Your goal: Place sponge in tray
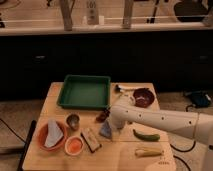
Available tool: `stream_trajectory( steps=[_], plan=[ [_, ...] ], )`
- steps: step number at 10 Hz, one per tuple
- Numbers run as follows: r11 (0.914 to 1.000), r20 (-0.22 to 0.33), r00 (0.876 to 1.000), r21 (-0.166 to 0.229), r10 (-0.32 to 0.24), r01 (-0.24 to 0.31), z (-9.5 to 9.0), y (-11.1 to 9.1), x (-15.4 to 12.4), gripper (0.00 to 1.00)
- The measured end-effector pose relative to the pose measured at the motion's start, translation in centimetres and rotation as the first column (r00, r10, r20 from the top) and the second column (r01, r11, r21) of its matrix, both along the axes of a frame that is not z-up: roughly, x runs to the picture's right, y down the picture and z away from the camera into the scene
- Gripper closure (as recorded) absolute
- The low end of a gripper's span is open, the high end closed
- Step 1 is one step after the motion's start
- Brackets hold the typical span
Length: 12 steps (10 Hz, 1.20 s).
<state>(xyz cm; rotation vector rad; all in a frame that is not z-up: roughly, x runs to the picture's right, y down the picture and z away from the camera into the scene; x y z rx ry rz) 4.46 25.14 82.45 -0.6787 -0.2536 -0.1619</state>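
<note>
The green tray stands empty at the back left of the wooden table. A tan-and-brown rectangular block, which looks like the sponge, lies near the front, left of centre. My white arm reaches in from the right. Its gripper is at the table's middle, just in front of the tray's right corner. It hangs right over a blue-grey wedge-shaped thing and a little right of the block. What the gripper touches is hidden.
An orange bowl with a pale cloth, a small orange cup and a metal cup stand at front left. A dark red bowl, a green vegetable and a yellow item sit at the right.
</note>
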Motion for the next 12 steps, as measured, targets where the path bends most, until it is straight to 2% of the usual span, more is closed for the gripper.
stream_trajectory(
  steps=[4,5,9,12],
  plan=[
    [1.0000,0.000,1.000,-0.006,-0.004,0.004,-0.5,-0.2,0.1,0.93],
    [1.0000,0.001,1.000,-0.007,-0.005,0.005,-0.5,-0.2,0.1,0.99],
    [1.0000,0.000,1.000,-0.008,-0.003,0.003,-0.8,-0.1,0.3,1.00],
    [0.9995,-0.001,1.000,0.022,0.024,-0.024,-3.9,-0.7,2.4,1.00]
  ],
)
